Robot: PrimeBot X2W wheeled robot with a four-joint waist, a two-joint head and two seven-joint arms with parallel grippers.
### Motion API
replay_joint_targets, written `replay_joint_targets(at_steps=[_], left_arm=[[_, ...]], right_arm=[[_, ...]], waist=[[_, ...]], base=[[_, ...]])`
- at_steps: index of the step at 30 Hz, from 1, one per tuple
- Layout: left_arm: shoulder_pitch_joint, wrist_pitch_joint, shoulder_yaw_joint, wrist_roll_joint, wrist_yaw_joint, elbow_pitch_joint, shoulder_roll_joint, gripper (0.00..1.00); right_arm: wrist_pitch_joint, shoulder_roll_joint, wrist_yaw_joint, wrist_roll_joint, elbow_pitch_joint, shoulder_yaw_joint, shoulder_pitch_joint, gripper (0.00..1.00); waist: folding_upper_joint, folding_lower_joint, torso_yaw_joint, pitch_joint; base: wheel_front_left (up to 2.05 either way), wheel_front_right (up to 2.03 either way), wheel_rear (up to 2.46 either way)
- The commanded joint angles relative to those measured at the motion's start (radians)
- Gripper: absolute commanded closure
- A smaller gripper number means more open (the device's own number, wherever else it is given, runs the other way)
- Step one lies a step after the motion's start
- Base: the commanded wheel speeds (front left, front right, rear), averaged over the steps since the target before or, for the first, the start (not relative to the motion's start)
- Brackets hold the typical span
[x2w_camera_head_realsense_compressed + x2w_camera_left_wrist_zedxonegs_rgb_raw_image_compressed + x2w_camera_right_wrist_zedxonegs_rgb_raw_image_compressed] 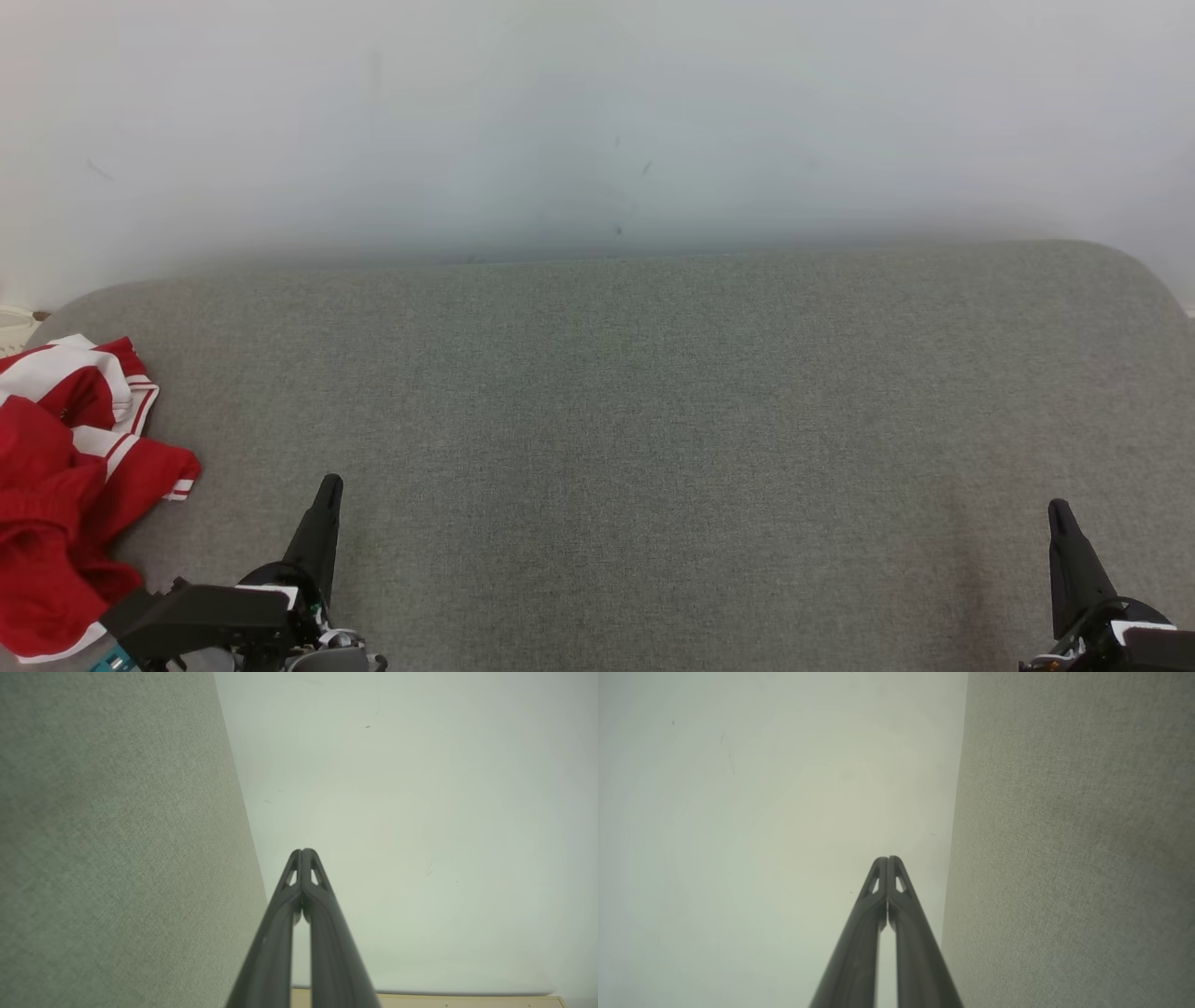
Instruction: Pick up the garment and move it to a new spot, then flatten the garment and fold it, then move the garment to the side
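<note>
Garment (pixel 65 467) crumpled at the left edge of the frame, nothing in my grasp.

My left gripper (pixel 329 487) at lower left and my right gripper (pixel 1058 511) at lower right both point up the frame, fingers pressed together on nothing; I judge them parked ahead of the pick-up. The red-and-white heap lies near my left gripper. Count: one garment, two grippers, one grey padded surface (pixel 653 401), whose bare middle seems the likely spot for flattening.
</note>
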Motion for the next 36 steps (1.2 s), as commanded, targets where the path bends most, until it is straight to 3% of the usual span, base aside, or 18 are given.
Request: replay_joint_targets(at_steps=[1, 17, 18, 28, 36], left_arm=[[-0.006, 0.001, 0.002, -0.005, -0.004, -0.002, -0.002, 1.0], [-0.006, 0.001, 0.002, -0.005, -0.004, -0.002, -0.002, 1.0], [0.0, 0.0, 0.0, 0.0, 0.0, 0.0, 0.0, 0.0], [0.046, -0.035, -0.015, 0.014, -0.004, 0.026, -0.001, 0.0], [0.072, -0.082, -0.011, 0.084, -0.008, 0.013, -0.001, 0.0]], right_arm=[[-0.001, -0.003, 0.004, -0.003, -0.002, -0.002, 0.0, 1.0], [-0.001, -0.003, 0.004, -0.003, -0.002, -0.002, 0.0, 1.0], [0.0, 0.0, 0.0, 0.0, 0.0, 0.0, 0.0, 0.0], [0.001, 0.033, -0.001, -0.03, 0.052, 0.035, -0.002, 0.0], [0.0, 0.058, -0.001, -0.127, 0.104, 0.055, -0.033, 0.0]], waist=[[-0.0001, 0.0, 0.0, 0.0], [-0.0001, 0.0, 0.0, 0.0], [-0.0001, 0.0, 0.0, 0.0], [-0.0001, 0.0, -0.001, -0.009], [-0.0001, 0.0, -0.002, -0.021]], base=[[0.0, 0.0, 0.0], [0.0, 0.0, 0.0], [0.0, 0.0, 0.0], [0.0, 0.0, 0.0], [0.0, 0.0, 0.0]])
